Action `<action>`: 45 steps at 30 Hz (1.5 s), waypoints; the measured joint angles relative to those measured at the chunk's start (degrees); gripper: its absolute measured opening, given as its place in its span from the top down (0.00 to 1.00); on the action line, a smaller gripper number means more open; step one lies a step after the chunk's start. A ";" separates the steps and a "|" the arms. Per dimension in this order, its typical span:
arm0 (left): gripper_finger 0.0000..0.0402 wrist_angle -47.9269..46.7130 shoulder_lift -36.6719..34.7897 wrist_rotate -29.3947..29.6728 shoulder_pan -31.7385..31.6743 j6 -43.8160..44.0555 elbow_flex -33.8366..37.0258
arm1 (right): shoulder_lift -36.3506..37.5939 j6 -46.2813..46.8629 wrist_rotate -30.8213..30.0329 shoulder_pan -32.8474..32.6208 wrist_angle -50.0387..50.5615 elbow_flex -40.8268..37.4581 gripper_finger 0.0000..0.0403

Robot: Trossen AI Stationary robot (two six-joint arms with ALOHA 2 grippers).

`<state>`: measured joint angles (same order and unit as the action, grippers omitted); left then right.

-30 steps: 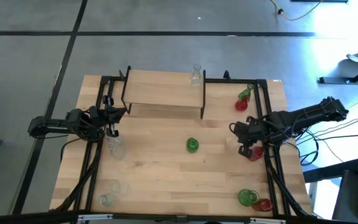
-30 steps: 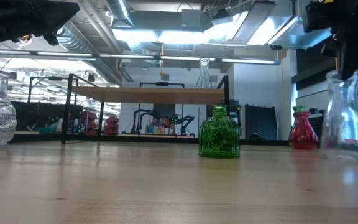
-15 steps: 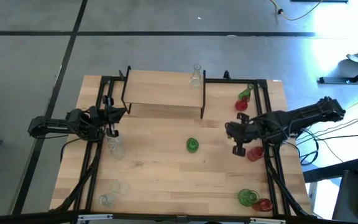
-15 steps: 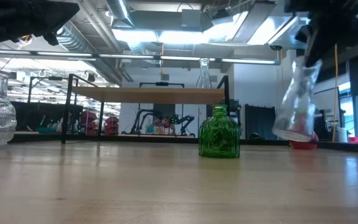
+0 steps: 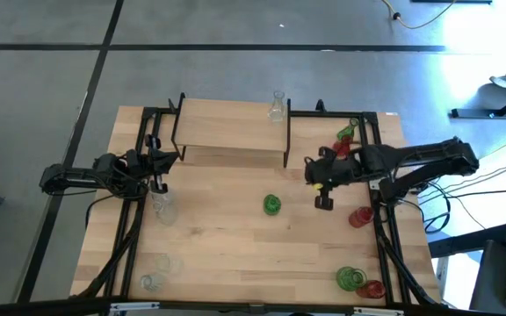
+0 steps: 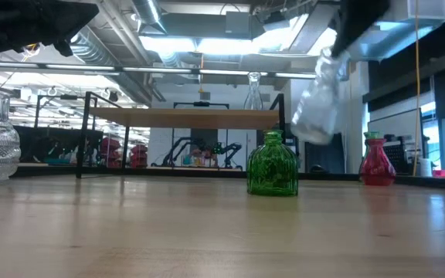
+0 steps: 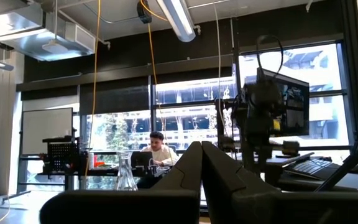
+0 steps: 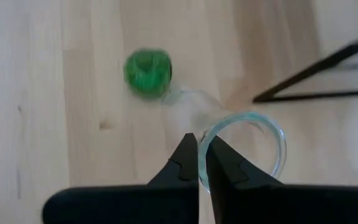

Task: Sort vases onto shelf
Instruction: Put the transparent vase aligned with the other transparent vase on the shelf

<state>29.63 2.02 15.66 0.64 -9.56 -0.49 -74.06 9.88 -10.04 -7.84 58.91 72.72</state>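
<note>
I had the right gripper (image 5: 323,190) pinched on the rim of a clear vase (image 6: 315,108), one finger inside the mouth and one outside, as the right wrist view showed with the glass ring (image 8: 244,149) around my finger. A second before, that vase had been standing on the table (image 5: 227,241) at the right edge, near a red vase (image 5: 359,216); half a second later it was off the wood and tilted, and at this moment it hung well clear of the table, swung in toward the middle, between the green vase (image 5: 272,205) and the right end of the shelf (image 5: 231,132). It dangled at a slant from the lip (a thin hold, I judged, for something that swings). That told me the pick had succeeded and the carry to the shelf was under way, with the placing not yet done. One clear vase (image 5: 277,107) already stood at the shelf's far right corner. The left gripper (image 5: 158,172) was closed on nothing and had not moved, waiting above the table's left side just by another clear vase (image 5: 162,208).
</note>
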 joint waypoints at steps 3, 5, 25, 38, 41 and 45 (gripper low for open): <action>1.00 0.00 0.01 -0.03 0.02 0.02 -0.02 | -2.29 -3.08 0.10 2.31 1.65 5.99 1.00; 1.00 0.00 0.01 -0.06 0.00 0.03 -0.02 | -3.99 -5.63 0.12 4.13 1.93 10.13 1.00; 1.00 0.00 0.02 0.33 0.02 0.15 -0.01 | -21.51 -25.38 -0.49 23.01 8.10 36.39 1.00; 1.00 0.00 0.01 1.83 0.01 -0.08 -0.02 | -21.58 -26.89 -0.75 24.76 10.03 36.53 1.00; 1.00 0.00 0.00 1.83 0.00 0.09 -0.02 | -21.73 -26.89 -1.01 24.81 10.57 36.53 1.00; 1.00 0.00 0.00 1.84 0.00 0.22 -0.02 | -21.73 -26.93 -1.15 24.84 11.86 36.53 1.00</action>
<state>29.63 2.03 17.50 0.64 -9.34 -0.51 -95.79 -17.05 -11.19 17.01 70.78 109.25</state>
